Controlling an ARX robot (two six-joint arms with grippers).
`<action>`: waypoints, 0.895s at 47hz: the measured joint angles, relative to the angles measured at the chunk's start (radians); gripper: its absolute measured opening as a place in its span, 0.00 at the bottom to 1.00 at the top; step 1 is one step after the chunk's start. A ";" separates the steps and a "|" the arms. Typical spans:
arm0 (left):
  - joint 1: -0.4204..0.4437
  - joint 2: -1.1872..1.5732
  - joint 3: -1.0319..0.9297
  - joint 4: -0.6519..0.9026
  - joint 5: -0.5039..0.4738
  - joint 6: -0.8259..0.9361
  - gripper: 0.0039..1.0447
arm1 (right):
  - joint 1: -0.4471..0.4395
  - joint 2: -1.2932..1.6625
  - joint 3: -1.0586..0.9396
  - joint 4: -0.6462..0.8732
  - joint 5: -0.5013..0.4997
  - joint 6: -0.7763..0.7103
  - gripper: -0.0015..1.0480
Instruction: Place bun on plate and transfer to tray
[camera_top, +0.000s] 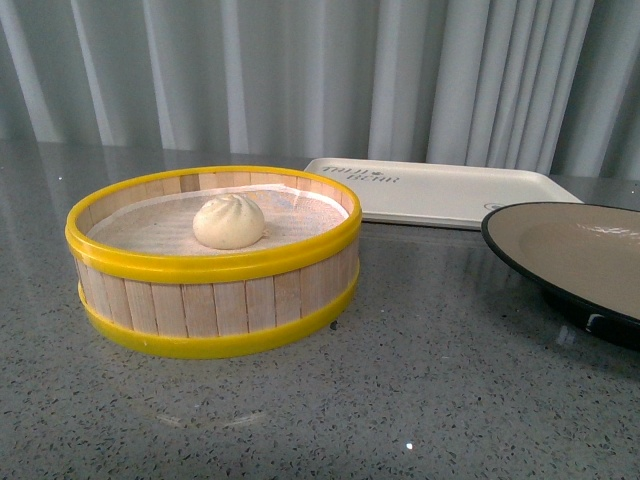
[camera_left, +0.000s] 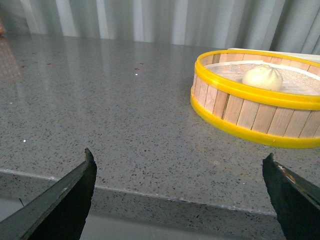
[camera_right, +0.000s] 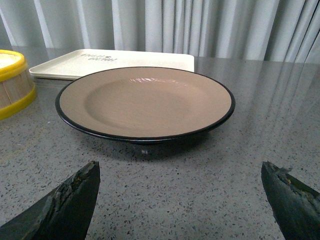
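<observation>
A white pleated bun (camera_top: 229, 221) sits on the liner inside a yellow-rimmed wooden steamer basket (camera_top: 215, 300); the left wrist view shows the bun (camera_left: 263, 77) too. The beige plate (camera_top: 590, 250) with a black rim stands at the right, and the right wrist view has the plate (camera_right: 145, 100) whole and bare. Behind both lies the cream-white tray (camera_top: 440, 190), also the tray (camera_right: 75, 65) in the right wrist view. My left gripper (camera_left: 177, 162) hangs open over the table's near edge, well short of the basket. In front of the plate my right gripper (camera_right: 180, 172) stands open on nothing. Neither arm shows in the front view.
The grey speckled table (camera_top: 400, 400) runs under everything, with its front edge (camera_left: 150, 192) just below my left gripper. Grey curtains (camera_top: 300, 70) close off the back. The steamer basket (camera_right: 12, 82) stands a short way from the plate.
</observation>
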 joint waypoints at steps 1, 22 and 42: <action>0.000 0.000 0.000 0.000 0.000 0.000 0.94 | 0.000 0.000 0.000 0.000 0.000 0.000 0.92; 0.000 0.000 0.000 0.000 0.000 0.000 0.94 | 0.000 0.000 0.000 0.000 0.000 0.000 0.92; 0.000 0.000 0.000 0.000 0.000 0.000 0.94 | 0.000 0.000 0.000 0.000 0.000 0.000 0.92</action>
